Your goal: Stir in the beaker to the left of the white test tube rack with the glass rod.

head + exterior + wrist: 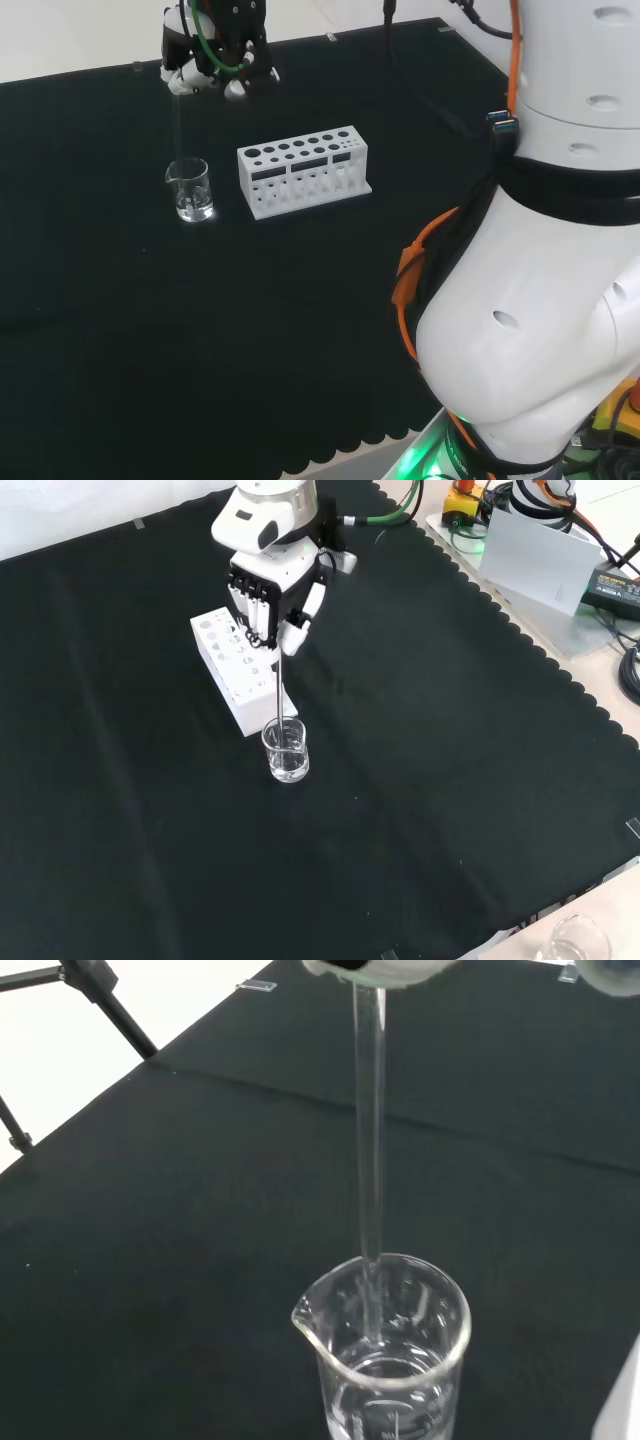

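A small clear beaker (190,189) (286,750) (385,1360) with a little clear liquid stands on the black cloth, left of the white test tube rack (303,170) (235,664) in the head view. The black and white hand (218,45) (271,588) hangs above it, fingers curled on the top of a thin glass rod (178,125) (280,685) (368,1130). The rod hangs upright. In the wrist view its lower end is inside the beaker, close to the liquid.
The arm's white links (540,250) rise at the head view's right. In the front view, a second clear vessel (578,942) sits off the cloth at the bottom right, and cables and a grey box (535,555) lie past the cloth's scalloped edge.
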`<state>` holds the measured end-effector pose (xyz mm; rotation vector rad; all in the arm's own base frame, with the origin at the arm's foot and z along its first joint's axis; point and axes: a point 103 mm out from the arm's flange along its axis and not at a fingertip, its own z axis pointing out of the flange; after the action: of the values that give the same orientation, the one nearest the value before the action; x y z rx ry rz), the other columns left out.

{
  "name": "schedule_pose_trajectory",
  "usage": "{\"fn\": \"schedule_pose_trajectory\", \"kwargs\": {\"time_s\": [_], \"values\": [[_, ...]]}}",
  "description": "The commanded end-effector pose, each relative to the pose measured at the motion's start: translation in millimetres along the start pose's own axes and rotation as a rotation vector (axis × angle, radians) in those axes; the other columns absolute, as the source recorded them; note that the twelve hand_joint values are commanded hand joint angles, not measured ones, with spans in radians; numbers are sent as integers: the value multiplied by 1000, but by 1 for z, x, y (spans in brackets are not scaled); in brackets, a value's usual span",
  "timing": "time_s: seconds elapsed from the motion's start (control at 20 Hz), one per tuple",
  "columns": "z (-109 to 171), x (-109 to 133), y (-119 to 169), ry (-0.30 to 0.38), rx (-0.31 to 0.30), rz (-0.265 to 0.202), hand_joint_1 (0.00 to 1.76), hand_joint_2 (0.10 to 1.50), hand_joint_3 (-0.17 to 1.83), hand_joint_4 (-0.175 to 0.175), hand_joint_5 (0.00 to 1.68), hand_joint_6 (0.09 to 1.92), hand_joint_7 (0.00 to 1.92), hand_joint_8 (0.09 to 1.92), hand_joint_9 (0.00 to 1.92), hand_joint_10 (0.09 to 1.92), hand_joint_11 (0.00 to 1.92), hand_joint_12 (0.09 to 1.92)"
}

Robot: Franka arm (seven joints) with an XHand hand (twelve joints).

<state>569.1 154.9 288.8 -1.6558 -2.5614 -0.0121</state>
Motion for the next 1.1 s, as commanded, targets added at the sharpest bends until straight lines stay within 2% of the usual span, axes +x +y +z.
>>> {"fn": "schedule_pose_trajectory", "kwargs": {"time_s": [0.05, 0.3, 0.6, 0.85, 1.1], "values": [[-4, -6, 6, 5, 4, -6, 1326, 1034, -175, -169, 1442, 87, 1455, 406, 1726, 403, 1658, 377], [-15, -25, -12, -9, -9, 32, 1326, 1034, -175, -169, 1443, 87, 1456, 406, 1727, 403, 1657, 377], [-20, -31, -36, -18, -16, 54, 1326, 1034, -175, -169, 1444, 87, 1457, 404, 1728, 403, 1657, 378], [-17, -19, -41, -21, -9, 34, 1326, 1035, -175, -168, 1444, 87, 1457, 403, 1728, 402, 1657, 379], [-15, -5, -33, -10, -10, 9, 1326, 1034, -175, -169, 1445, 87, 1457, 402, 1728, 402, 1657, 379]]}}
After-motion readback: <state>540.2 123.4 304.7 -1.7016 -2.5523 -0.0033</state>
